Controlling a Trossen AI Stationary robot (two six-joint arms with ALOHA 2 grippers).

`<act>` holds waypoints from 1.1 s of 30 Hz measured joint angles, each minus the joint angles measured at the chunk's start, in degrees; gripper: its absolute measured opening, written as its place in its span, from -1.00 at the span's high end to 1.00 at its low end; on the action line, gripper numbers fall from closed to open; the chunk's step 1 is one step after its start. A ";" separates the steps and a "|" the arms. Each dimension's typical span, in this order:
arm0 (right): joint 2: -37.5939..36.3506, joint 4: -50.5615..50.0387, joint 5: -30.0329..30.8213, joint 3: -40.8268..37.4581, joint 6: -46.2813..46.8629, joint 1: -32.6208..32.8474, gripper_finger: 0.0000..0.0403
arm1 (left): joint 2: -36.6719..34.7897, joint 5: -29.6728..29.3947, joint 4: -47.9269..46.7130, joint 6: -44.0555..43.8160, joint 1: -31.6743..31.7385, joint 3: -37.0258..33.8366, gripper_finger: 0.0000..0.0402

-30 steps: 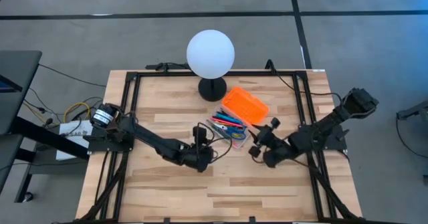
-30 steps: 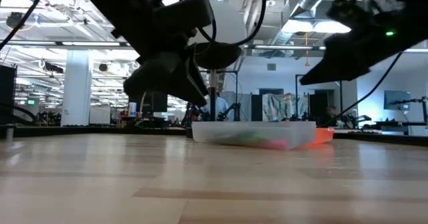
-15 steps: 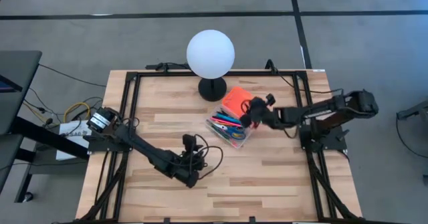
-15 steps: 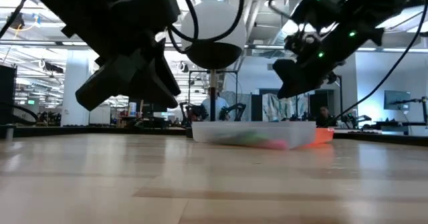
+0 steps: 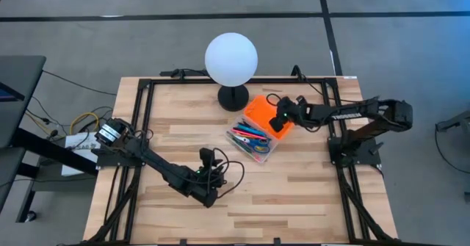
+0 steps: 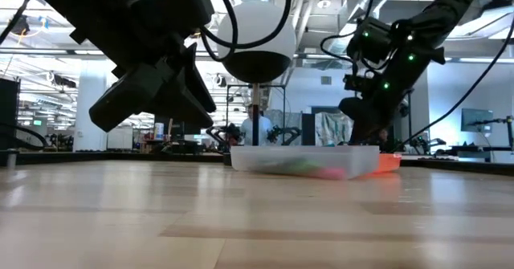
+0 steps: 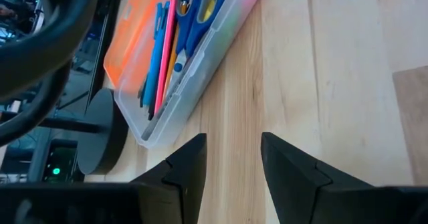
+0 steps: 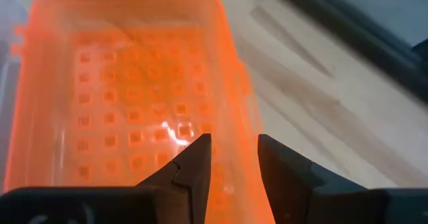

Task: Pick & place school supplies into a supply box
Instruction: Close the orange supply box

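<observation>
A: Starting with the biggest thing, the wooden table [image 5: 294,194] carries a white globe lamp [image 5: 231,57] on a black base near its 12 o'clock edge.

B: And the supply box [image 5: 258,145]?

A: It sits at about 4 o'clock from the lamp, close by. Its clear body lies open, and the orange lid [image 5: 264,112] is folded out flat on the side toward 1 o'clock.

B: Where are the school supplies [image 5: 248,136]?

A: Inside the clear body: pink, blue and orange pens, plus blue-handled scissors [image 7: 197,10] at one end.

B: What about the arms?

A: The right gripper [image 5: 277,121] hangs over the lid's 4 o'clock end. Its wrist view shows the fingers [image 8: 194,167] parted by a narrow gap above the ribbed orange plastic, pinching nothing.

B: The other one?

A: The left gripper [image 5: 211,156] waits at 7 o'clock from the box, well apart, fingers [image 7: 187,164] spread and empty over bare wood.
</observation>
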 joint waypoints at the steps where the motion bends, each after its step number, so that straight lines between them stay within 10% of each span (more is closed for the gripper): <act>1: 0.00 -0.47 -1.36 0.00 -0.04 -0.84 0.42 | 0.02 0.03 0.06 0.00 0.00 0.00 0.32; 11: 0.00 -2.51 -10.99 0.00 -0.45 -6.03 0.37 | 0.02 0.11 0.27 -0.50 0.00 0.00 0.32; 33: 0.00 -9.72 -6.81 0.00 -0.46 -6.05 0.43 | 0.04 2.21 3.22 0.07 0.04 0.00 0.32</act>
